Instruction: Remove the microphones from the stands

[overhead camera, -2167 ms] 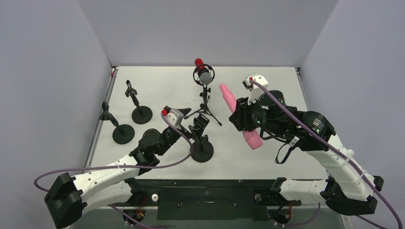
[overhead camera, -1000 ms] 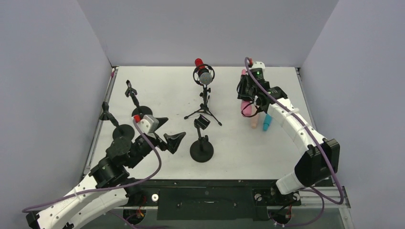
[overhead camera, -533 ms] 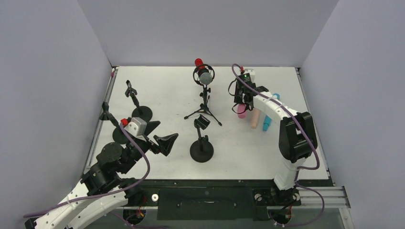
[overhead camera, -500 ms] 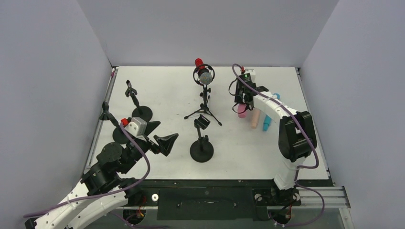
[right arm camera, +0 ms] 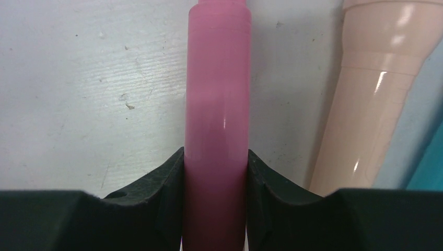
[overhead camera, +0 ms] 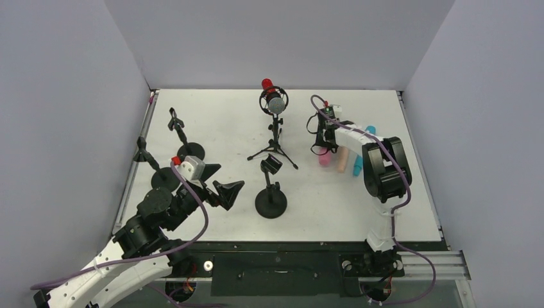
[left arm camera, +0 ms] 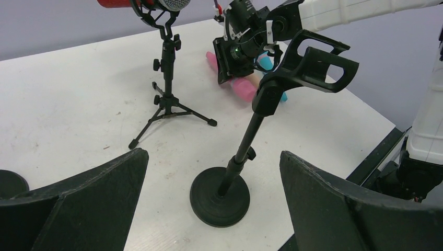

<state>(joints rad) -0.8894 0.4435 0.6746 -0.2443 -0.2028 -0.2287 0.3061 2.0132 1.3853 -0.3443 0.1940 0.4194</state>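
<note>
Right gripper [right arm camera: 215,168]: we log it clamped on the pink microphone [right arm camera: 217,94], down at the surface [right arm camera: 78,78]. Just beside, to the right: peach microphone [right arm camera: 371,94], then blue microphone [overhead camera: 359,163], both lying flat.

Left gripper [overhead camera: 221,181]: jaws spread wide, holding nothing, facing the empty clip stand [left arm camera: 245,151]. Beyond it: tripod stand [overhead camera: 274,144] carrying a red-and-grey microphone [overhead camera: 272,99].

The left arm [overhead camera: 122,264] and right arm [overhead camera: 383,221] have white shells and black joints; purple cable [overhead camera: 206,218] trails behind the black left gripper [overhead camera: 224,179].
</note>
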